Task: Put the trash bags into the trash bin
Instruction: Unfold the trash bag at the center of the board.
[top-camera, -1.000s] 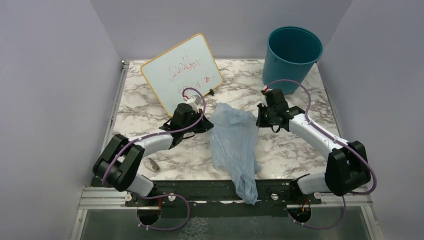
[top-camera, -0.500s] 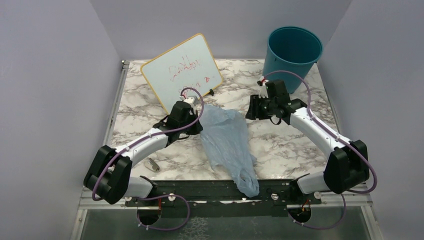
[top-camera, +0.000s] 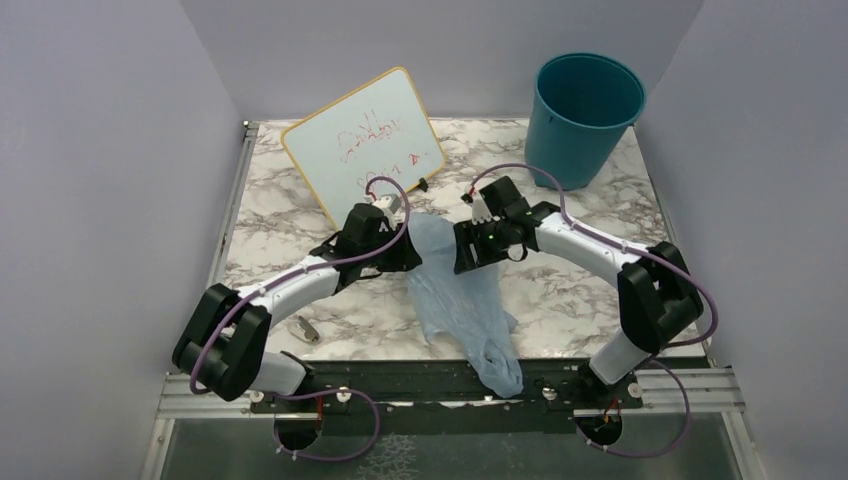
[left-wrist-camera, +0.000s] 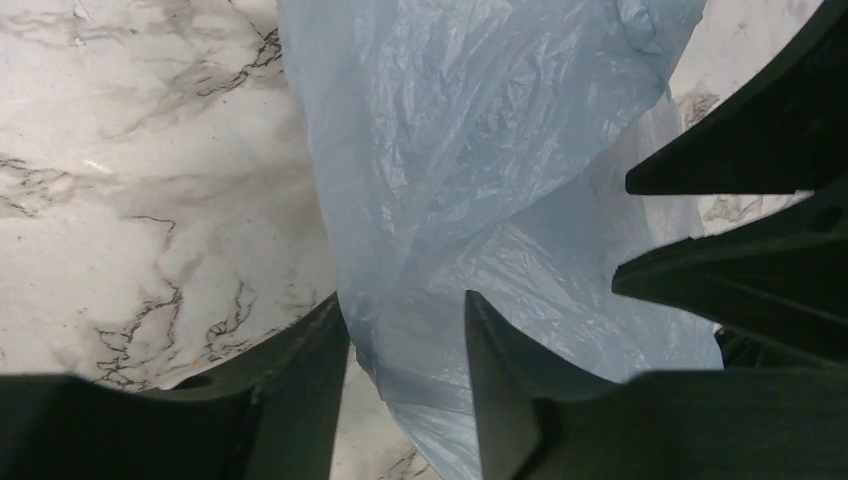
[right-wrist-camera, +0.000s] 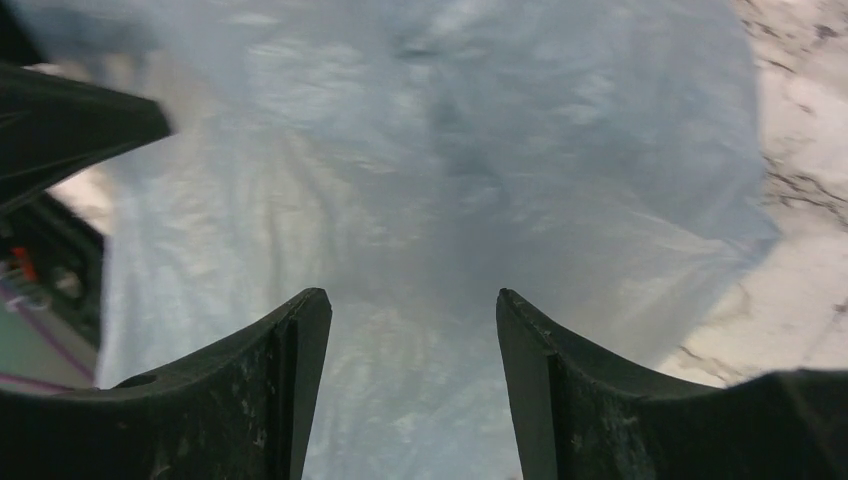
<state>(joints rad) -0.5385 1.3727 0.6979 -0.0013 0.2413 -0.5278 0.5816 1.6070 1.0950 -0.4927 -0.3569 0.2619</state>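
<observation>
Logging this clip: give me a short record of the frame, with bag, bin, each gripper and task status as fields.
bag: pale-blue trash bag lying crumpled on the marble table, near end over the front edge
bin: teal trash bin upright at the far right corner, apart from the bag
left arm: left gripper open, bag film between its fingers
right arm: right gripper open, over the bag's far end
other: whiteboard at far left
task status: bag not yet in bin
</observation>
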